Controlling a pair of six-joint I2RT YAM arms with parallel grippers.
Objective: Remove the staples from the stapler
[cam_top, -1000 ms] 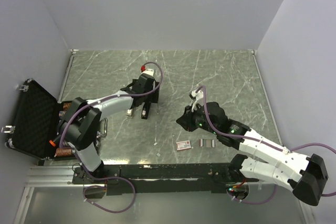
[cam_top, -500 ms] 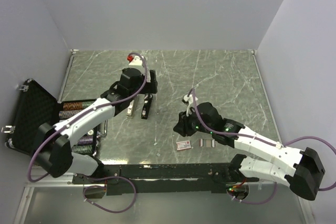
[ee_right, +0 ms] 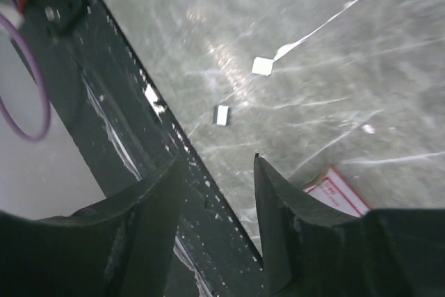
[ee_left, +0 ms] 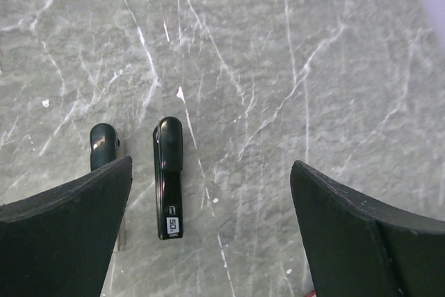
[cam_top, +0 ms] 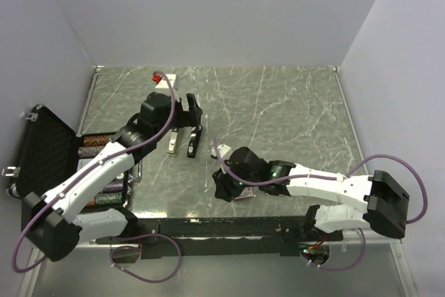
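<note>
A grey-green marbled tabletop (cam_top: pixel 292 102) with white veins sits between plain pale walls (cam_top: pixel 208 12). An open black case (cam_top: pixel 42 151) stands at its left edge. Two staplers (ee_left: pixel 169 179), one pale-bodied and one black, lie side by side under the left hand (ee_left: pixel 215 227), whose fingers are spread wide and empty. The right hand (ee_right: pixel 215 165) is parted, holding nothing, above the front rail (ee_right: pixel 139 137) beside a red-and-white box (ee_right: pixel 337 193). Two pale bits (ee_right: pixel 262 66) lie nearby, but it cannot be told whether they are the staples.

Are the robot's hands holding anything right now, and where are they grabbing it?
Nothing is held. The left jaws stand wide open over the staplers; the right jaws are open and empty beside the red-and-white box.
</note>
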